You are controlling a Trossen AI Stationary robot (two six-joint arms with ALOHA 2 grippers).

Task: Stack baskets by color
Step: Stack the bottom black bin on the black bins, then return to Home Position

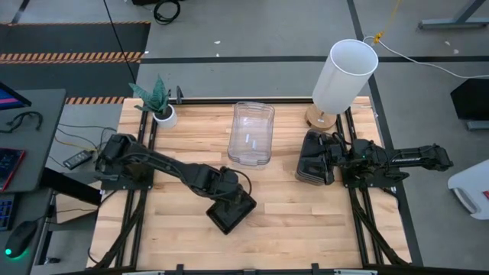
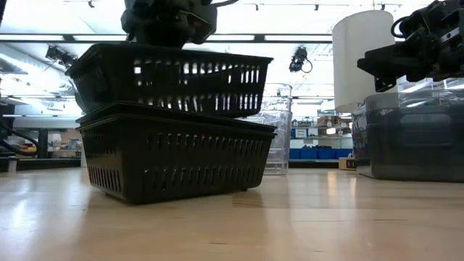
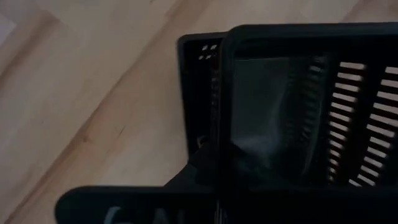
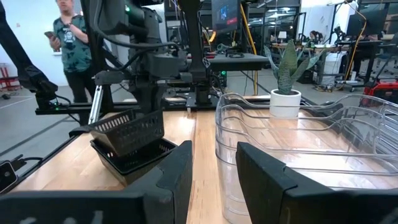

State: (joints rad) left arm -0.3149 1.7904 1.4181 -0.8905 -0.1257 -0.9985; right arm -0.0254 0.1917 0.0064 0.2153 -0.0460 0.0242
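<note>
My left gripper (image 1: 228, 197) hangs over the middle front of the table, shut on a black perforated basket (image 2: 170, 76). That basket is tilted just above a second black basket (image 2: 174, 156), which stands on its base on the wood. Whether the two touch, I cannot tell. Clear baskets (image 1: 252, 134) sit nested at the far middle. Grey baskets (image 1: 315, 156) stand stacked at the right. My right gripper (image 4: 214, 180) waits part open and level above them, pointing toward the clear baskets (image 4: 298, 137). My left gripper grips the upper black basket by one side wall at its rim (image 3: 219, 180), coming steeply from above. The fingertips are hidden behind the basket's wall and the gripper body. The basket hangs below the gripper, tilted, its open side up, over the lower basket (image 3: 199, 50).
A tall white lamp shade (image 1: 344, 76) stands at the far right corner, and a small potted plant (image 1: 158, 103) at the far left. Bare wood lies along the front edge and between the black and grey baskets. A person (image 4: 74, 43) stands beyond the table's left side.
</note>
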